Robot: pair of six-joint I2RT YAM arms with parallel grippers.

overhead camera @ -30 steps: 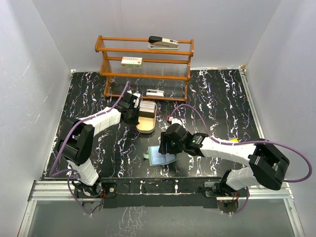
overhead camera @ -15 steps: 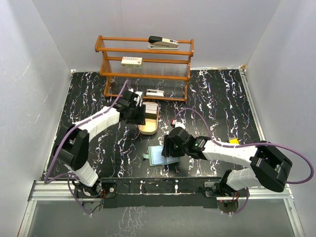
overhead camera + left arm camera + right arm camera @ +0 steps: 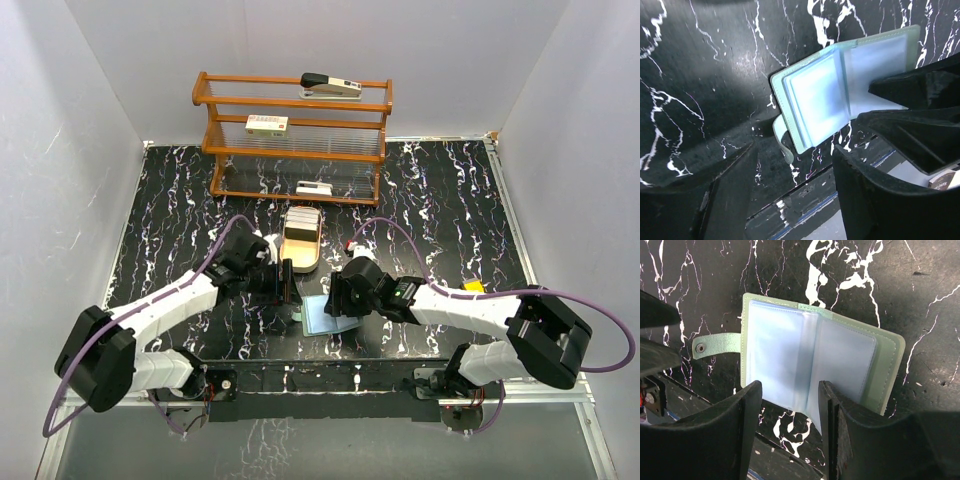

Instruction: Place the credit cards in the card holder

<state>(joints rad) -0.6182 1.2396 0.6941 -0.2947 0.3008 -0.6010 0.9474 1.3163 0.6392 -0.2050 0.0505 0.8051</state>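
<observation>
The sage-green card holder (image 3: 326,316) lies open on the black marble table, clear blue-grey pockets up (image 3: 805,357), its snap strap (image 3: 712,346) pointing left. My right gripper (image 3: 789,405) hovers open over its near edge, with the lower edge of a pocket leaf between the fingers (image 3: 837,425). My left gripper (image 3: 796,167) is open and empty just left of the card holder (image 3: 825,92), beside its strap; in the top view it sits at the holder's left edge (image 3: 287,283). The credit cards (image 3: 302,222) are stacked in the tan oval tray (image 3: 297,263) behind.
A wooden rack (image 3: 292,140) stands at the back, holding a stapler (image 3: 330,84) and white labelled boxes (image 3: 266,124). A small yellow object (image 3: 473,286) lies on the right. The table's front edge (image 3: 805,205) runs close under the left gripper.
The left arm has swung from the tray toward the near side, to the card holder's left edge, and its jaws have opened. The right gripper has stayed over the holder.
</observation>
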